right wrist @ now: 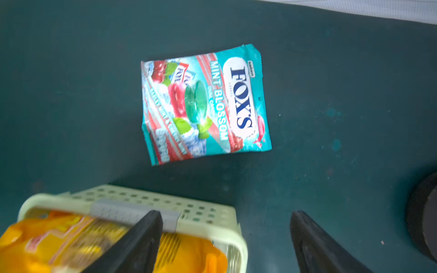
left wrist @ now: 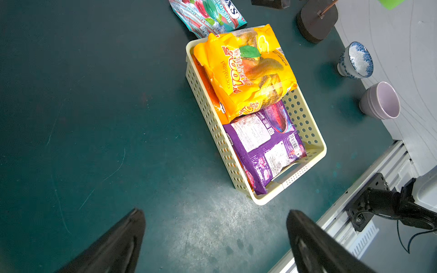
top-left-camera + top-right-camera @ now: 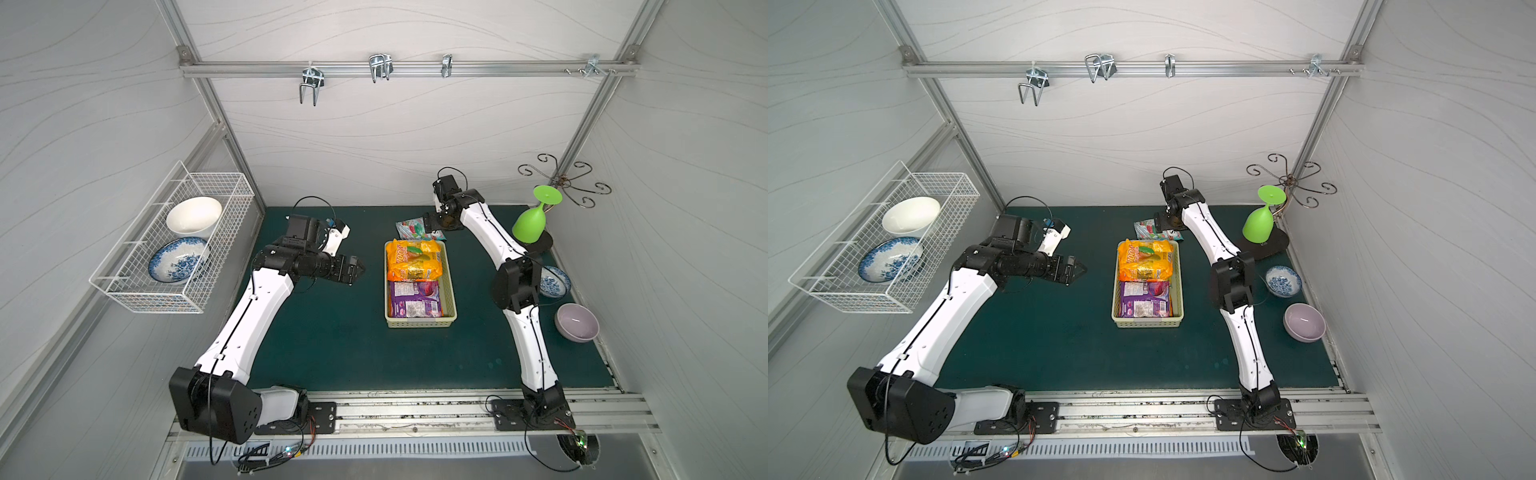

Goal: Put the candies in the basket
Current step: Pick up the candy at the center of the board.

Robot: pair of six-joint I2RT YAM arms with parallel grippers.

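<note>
Two grippers: the right gripper [image 1: 224, 212] and the left gripper [image 2: 216, 210], both black with parallel fingers, stand with jaws spread wide and nothing between them.
Right gripper's place: above the far end of the basket, with the teal packet just ahead of it; in the right wrist view one finger crosses in front of the basket's rim.
Left gripper's place: over bare mat, well to the left of the basket and pointing toward it.
Loose candy: a glossy teal plastic "FOX'S" packet [image 1: 203, 104] lies flat, face up, on the dark green mat [image 3: 332, 340], just beyond the basket's far end.
Basket: the pale green rectangular perforated plastic basket [image 3: 451, 291] sits mid-mat between the arms.
Candies inside: a large yellow-orange bag [image 3: 413, 259] fills the far half; a purple packet [image 3: 413, 299] lies back side up in the near half.
Right edge of mat: an upturned green plastic goblet [image 3: 530, 224], a small blue-patterned bowl [image 3: 555, 282] and a lilac bowl [image 3: 577, 322].
Left wall: a white wire-mesh basket [image 3: 124, 286] holding two bowls.
</note>
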